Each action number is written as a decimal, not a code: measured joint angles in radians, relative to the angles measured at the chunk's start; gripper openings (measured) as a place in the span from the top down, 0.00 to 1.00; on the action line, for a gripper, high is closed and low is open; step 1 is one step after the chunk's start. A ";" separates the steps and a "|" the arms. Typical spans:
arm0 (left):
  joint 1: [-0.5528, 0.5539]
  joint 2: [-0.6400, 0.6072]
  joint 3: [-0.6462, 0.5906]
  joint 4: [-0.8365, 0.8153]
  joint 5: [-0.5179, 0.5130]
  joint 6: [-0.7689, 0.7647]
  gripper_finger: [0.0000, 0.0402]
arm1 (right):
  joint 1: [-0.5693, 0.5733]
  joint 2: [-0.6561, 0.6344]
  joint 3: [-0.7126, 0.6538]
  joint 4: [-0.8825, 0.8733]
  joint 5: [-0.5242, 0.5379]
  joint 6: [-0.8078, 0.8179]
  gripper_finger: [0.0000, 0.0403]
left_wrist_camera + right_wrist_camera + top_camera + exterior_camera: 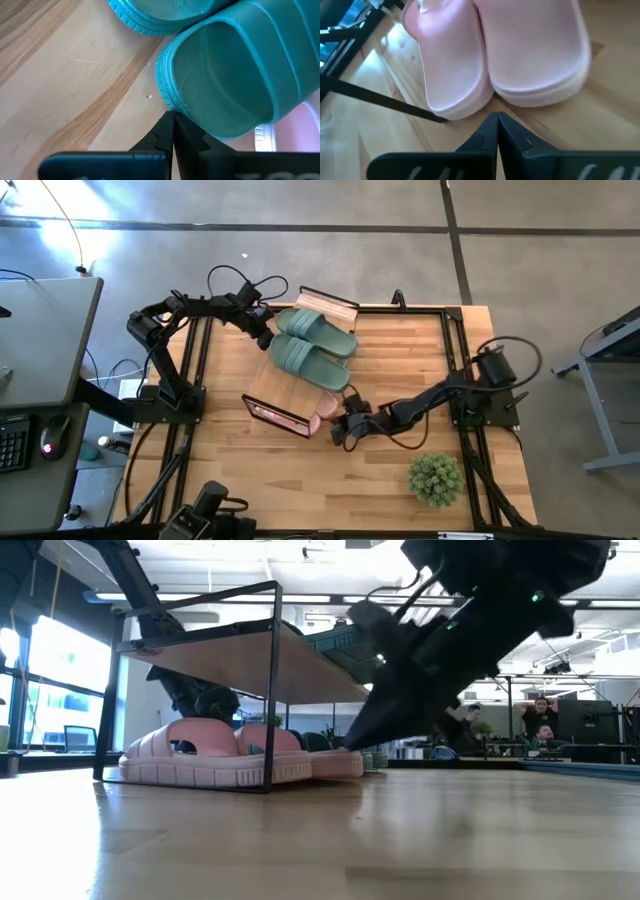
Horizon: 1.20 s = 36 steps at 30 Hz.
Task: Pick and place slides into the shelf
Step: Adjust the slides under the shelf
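On the table: a small low two-tier shelf (285,385) with a light bamboo plank top and thin black wire frame stands mid-table, between the two arms.
Top tier: two sage green rubber slides (314,345) lie side by side on the plank, long axes running across the top.
Lower tier: a pair of pale pink rubber slides (215,755) sits under the plank; one end pokes past the frame on the right arm's side.
Left gripper (172,131): fingers pressed together, holding nothing, tips just at the rim of the nearer green slide's end.
Right gripper (497,131): fingers pressed together, empty, low to the table, tips pointing at the ends of the pink pair, just short of them.
Key relation: the pink slides lie straight ahead of the right fingertips, long axes roughly in line with the gripper, so a forward nudge would likely drive them deeper under the plank.
Nearer arm: right for pink, left for green.
Elsewhere: a small round green potted plant (436,478) stands well apart, near the table's front edge.
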 joint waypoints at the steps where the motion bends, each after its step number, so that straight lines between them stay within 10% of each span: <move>1: 0.000 0.000 0.000 0.000 0.003 0.000 1.00 | 0.000 0.018 0.007 0.018 0.000 0.006 1.00; 36: 0.000 -0.001 0.000 -0.006 0.010 0.008 1.00 | -0.022 0.110 0.046 -0.080 0.279 0.274 1.00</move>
